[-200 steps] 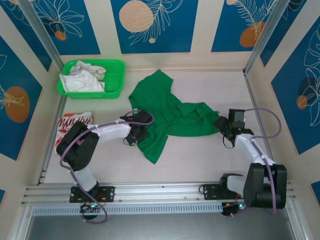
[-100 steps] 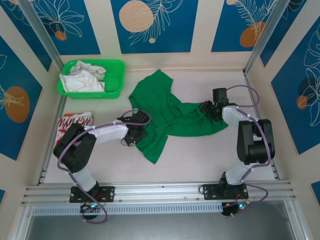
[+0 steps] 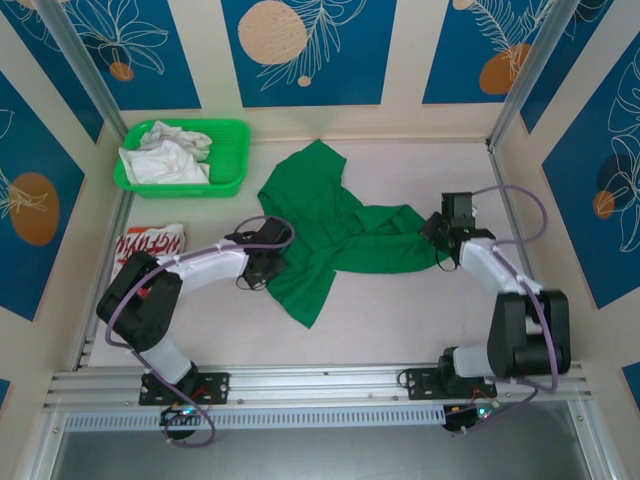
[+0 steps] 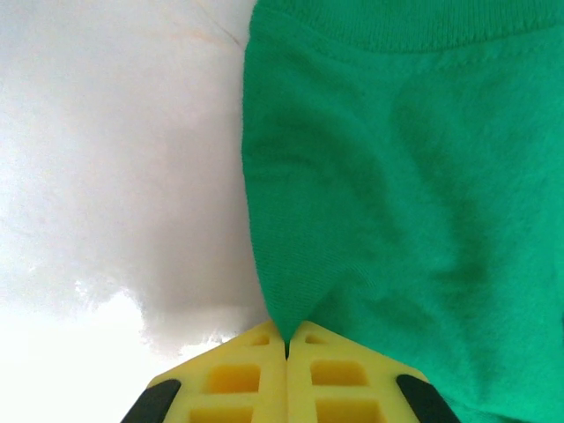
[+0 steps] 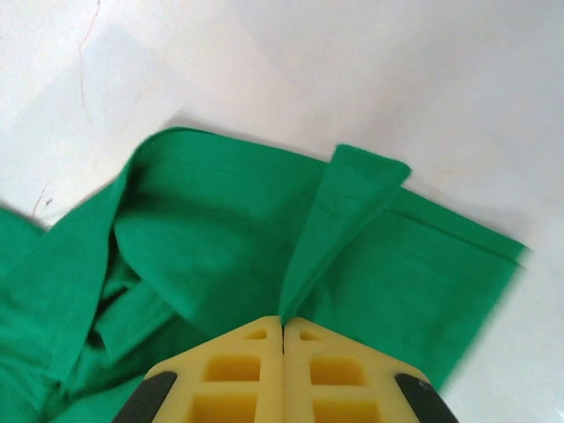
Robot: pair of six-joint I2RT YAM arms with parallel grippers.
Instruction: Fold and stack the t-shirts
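Green t-shirt (image 3: 335,235) lies crumpled, left tool (image 4: 285,330) and right tool (image 5: 283,324), arms stretched low, each apparently clamped on its edge.

Green t-shirt (image 3: 330,225) spreads between left fingers (image 4: 231,381) and right fingers (image 5: 236,372). Bare bench (image 3: 400,310) open on their near side. Basket (image 3: 241,150) beyond left fingers, red t-shirt (image 3: 150,243) to their left.

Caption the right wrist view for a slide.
Right gripper shut on a fold of the green t-shirt lying on the white table.
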